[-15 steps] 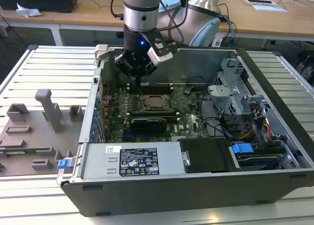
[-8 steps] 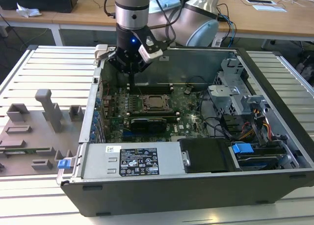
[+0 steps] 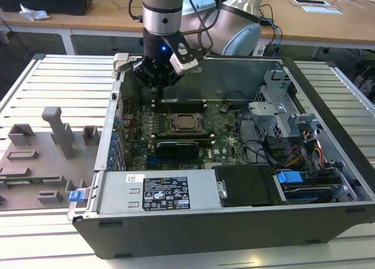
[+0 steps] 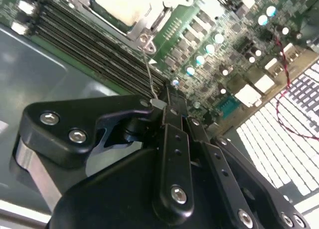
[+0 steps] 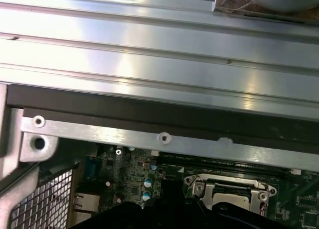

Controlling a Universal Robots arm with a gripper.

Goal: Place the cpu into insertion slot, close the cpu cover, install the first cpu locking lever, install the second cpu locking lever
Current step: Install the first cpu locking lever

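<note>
My tool [image 4: 166,103] is closed, its black fingers [image 4: 172,139] pressed together on the free end of the locking lever [image 4: 149,72]. The lever is a thin wire rod that slants up to my fingertips from a hinge at one corner of the slot's metal frame. In the exterior view I hang inside the open computer case [image 3: 234,228], close to its far wall and just behind the slot.

The cpu [image 4: 122,2] sits in the insertion slot [image 3: 173,122] in the middle of the green motherboard [image 3: 225,137]. Its pale top shows through the window of the cpu cover [image 4: 167,7], which lies flat over it. Long dark memory slots [image 4: 84,44] run beside the slot, between it and the grey case wall.

Further out on the board, in the second wrist view, are rows of small round capacitors [image 4: 214,42], a thin red wire [image 4: 286,64] and a vent grille [image 4: 299,104]. In the exterior view the near side of the case holds a labelled grey power unit [image 3: 158,193], and a tangle of cables and drive bays [image 3: 293,146] sits toward the exterior view's right.

The case stands on a slatted metal counter [image 3: 58,75]. Grey holder blocks [image 3: 58,131] stand beside the case on the exterior view's left.
</note>
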